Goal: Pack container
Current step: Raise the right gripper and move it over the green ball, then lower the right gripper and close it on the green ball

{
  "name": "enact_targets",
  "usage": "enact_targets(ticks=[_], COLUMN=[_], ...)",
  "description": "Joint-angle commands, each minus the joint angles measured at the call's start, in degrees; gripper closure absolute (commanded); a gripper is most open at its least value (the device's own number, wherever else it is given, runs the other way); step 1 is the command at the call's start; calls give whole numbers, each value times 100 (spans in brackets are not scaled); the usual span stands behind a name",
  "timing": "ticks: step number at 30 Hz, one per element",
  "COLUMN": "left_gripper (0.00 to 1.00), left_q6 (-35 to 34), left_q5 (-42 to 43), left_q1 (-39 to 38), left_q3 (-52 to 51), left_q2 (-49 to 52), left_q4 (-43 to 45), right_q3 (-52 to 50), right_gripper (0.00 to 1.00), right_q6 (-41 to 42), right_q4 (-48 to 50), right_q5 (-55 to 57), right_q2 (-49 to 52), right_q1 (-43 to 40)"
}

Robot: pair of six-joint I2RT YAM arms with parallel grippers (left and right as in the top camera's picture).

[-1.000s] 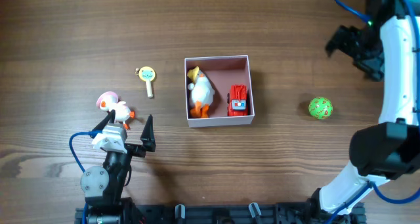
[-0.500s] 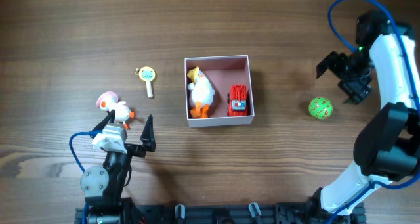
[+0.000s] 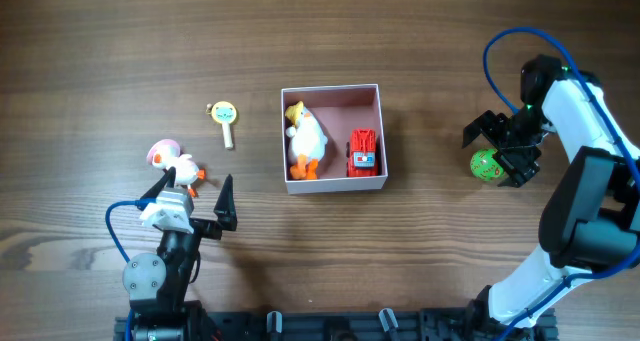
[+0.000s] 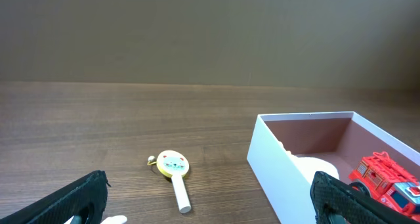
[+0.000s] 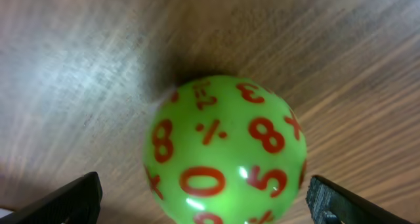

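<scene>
**Grippers both open, box at the middle of the table**

Box (image 3: 335, 185), square and shallow with white walls and a pink inside, sits mid-table with no lid. A white duck (image 3: 306, 139) lies in its left half and a red fire truck (image 3: 363, 153) in its right half, the two apart. Well to the right, the right gripper (image 3: 497, 153) hangs over a green ball (image 3: 484, 167) printed with red numbers. Its fingers are spread wide on either side of the ball, with a gap showing at each side in the wrist view. The left gripper (image 3: 192, 194) sits near the front edge, spread wide and holding nothing. A pink-and-white bird toy (image 3: 170, 161) lies just beyond it, and a small rattle (image 3: 226, 121) lies between that toy and the box.
</scene>
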Motion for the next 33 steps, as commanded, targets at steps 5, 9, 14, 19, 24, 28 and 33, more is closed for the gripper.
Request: enact_targets(ticks=[5, 9, 14, 19, 24, 28, 33], left_gripper=[0, 0, 0, 0, 0, 0, 0], left_q6=[-33, -33, -33, -33, -33, -33, -33], left_q5=[-15, -15, -15, -15, -15, -15, -15], left_q1=[-26, -26, -26, -26, -26, -26, -26], left_q3=[-22, -22, -22, -22, -22, -22, -22], left_q2=[-42, -42, -42, -42, -42, -42, -42], left_q4=[-26, -26, -26, -26, -26, -26, -26], right_q3=[-46, -70, -70, -70, -70, -66, 227], right_gripper=[1, 10, 35, 50, 66, 74, 74], right_q6=[-61, -57, -61, -57, -59, -61, -129], right_q4=[120, 181, 164, 162, 164, 208, 201], right_q5=[-85, 164, 195, 192, 190, 190, -50], right_q2=[-55, -55, -55, -55, -55, -55, -55], right_q1=[20, 20, 20, 20, 20, 20, 20])
